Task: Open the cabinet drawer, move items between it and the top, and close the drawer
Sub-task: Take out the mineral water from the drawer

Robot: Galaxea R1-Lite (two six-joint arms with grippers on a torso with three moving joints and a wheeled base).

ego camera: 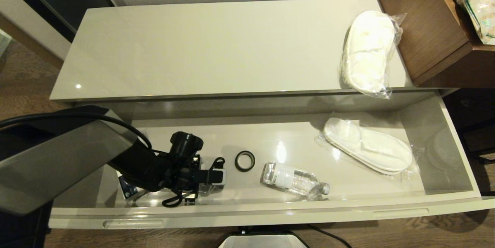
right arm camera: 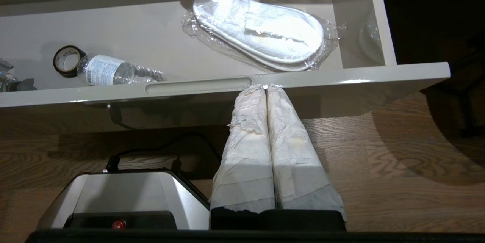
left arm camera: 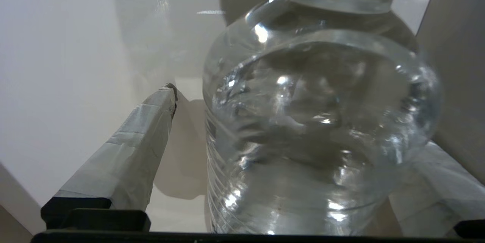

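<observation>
I had the left gripper [left arm camera: 288, 152] down in the drawer [ego camera: 270, 211], jaws apart, a bottle [left arm camera: 314, 121] between them, its length running away from the wrist.

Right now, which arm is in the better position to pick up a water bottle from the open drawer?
Left. The left gripper is inside the drawer, open around a water bottle. The right gripper is shut, outside the drawer front.
</observation>
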